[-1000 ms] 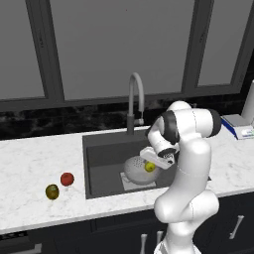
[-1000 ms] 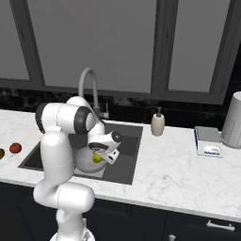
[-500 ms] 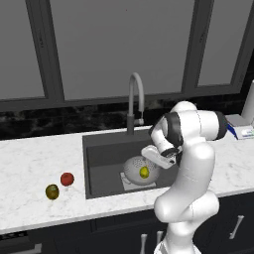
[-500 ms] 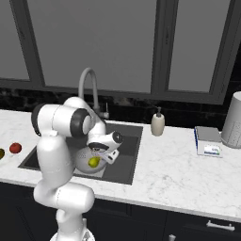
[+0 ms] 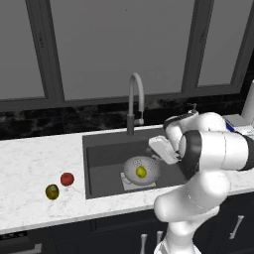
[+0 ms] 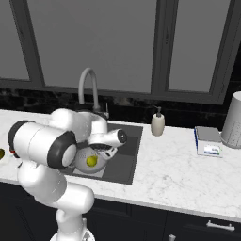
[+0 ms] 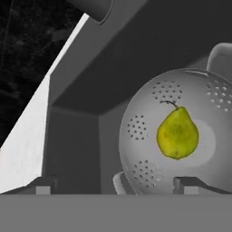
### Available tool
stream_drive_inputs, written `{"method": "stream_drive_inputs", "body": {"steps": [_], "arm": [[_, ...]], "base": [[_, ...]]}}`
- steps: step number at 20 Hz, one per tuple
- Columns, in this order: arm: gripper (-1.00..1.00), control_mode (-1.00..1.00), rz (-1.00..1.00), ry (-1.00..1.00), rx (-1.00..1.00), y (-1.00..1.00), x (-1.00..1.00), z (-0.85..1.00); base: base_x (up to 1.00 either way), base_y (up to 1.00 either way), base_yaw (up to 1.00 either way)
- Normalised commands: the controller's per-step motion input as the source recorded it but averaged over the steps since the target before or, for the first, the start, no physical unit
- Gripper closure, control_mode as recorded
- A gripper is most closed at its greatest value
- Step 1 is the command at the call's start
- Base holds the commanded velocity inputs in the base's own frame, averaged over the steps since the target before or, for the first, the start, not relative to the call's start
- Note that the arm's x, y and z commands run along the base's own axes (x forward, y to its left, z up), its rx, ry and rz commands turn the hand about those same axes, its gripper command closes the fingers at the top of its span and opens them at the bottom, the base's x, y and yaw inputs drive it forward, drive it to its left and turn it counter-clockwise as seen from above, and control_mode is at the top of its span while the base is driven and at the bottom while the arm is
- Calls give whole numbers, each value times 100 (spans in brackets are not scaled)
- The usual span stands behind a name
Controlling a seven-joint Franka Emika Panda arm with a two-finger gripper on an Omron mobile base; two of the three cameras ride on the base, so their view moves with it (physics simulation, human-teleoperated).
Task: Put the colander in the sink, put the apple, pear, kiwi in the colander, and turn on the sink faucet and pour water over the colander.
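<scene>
Pear lies in the colander, pincer open above the sink.

The pear (image 7: 177, 133) rests inside the colander (image 5: 141, 170), which sits in the sink (image 5: 106, 158) near the middle of its bottom. The pincer (image 7: 115, 183) hangs over it with fingers wide apart and empty. On the counter (image 5: 30, 163), left of the sink, the apple (image 5: 67, 178) and the kiwi (image 5: 52, 191) lie near each other.

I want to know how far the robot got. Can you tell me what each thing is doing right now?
Colander: sitting in the sink, upright.
Pear: lying inside the colander.
Apple: on the counter, left of the sink.
Kiwi: on the counter beside the apple.
Sink: no water showing.
Tap: off, no stream.
Hand: open, holding nothing, above the colander.
</scene>
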Motion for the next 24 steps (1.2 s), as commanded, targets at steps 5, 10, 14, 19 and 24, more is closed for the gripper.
{"method": "stream_drive_inputs", "body": {"steps": [5,10,14,19,24], "arm": [[-100,-100,-8,0,3,0,-64,97],[-100,-100,-1,-1,-26,0,-59,100],[-100,-100,0,-12,-30,0,-82,95],[-100,-100,0,-8,-14,0,-100,67],[-100,-100,0,-16,-4,23,-96,55]], "base": [[0,0,0],[0,0,0],[0,0,0],[0,0,0],[0,0,0]]}}
